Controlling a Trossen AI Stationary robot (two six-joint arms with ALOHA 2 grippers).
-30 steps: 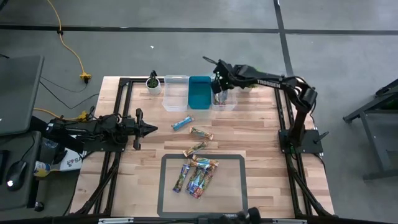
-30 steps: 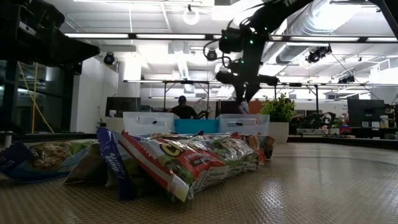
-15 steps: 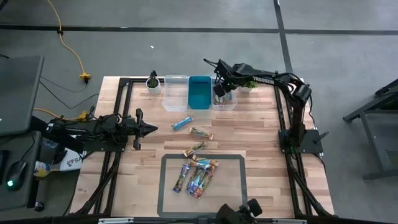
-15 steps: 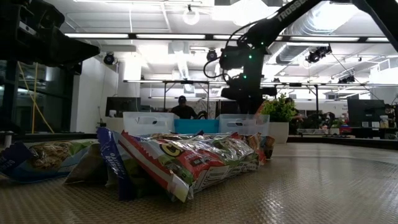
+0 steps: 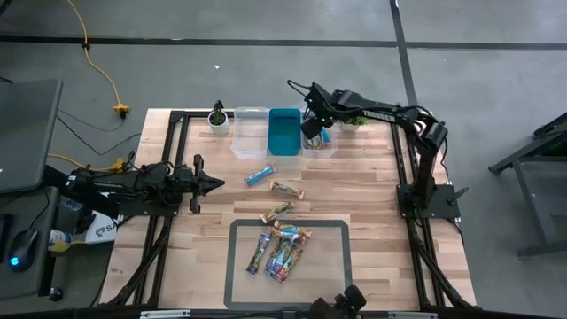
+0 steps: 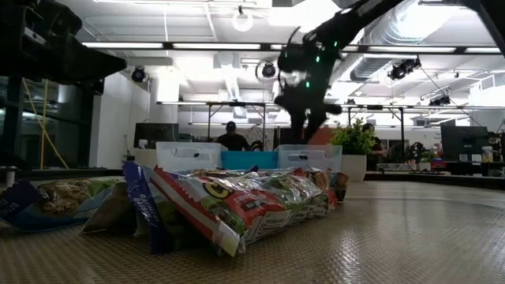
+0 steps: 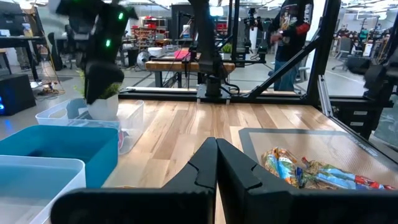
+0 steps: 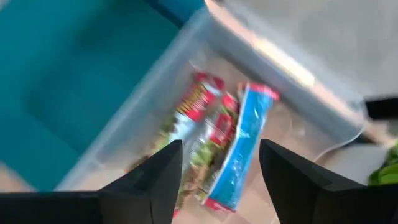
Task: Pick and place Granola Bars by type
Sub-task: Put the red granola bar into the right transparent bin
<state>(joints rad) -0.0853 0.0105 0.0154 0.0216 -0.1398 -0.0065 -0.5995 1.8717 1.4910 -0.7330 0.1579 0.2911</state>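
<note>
The left gripper (image 5: 213, 183) waits at the table's left side, its fingers (image 7: 208, 163) pressed together on nothing. Just ahead of its tip lie a blue bar (image 5: 260, 175) and a brown bar (image 5: 287, 190), with more Granola Bars (image 5: 280, 248) heaped on the grey mat (image 5: 332, 266) beyond and to one side. Farther off stand a clear bin (image 5: 250, 132) and a teal bin (image 5: 285, 130). The right gripper (image 5: 312, 128) hangs over the rightmost clear bin (image 5: 324, 147), its fingers (image 8: 149, 177) spread apart and empty. Directly below them, on that bin's floor, lie a blue-wrapped bar (image 8: 239, 144) and red-wrapped bars (image 8: 198, 115), side by side and touching.
</note>
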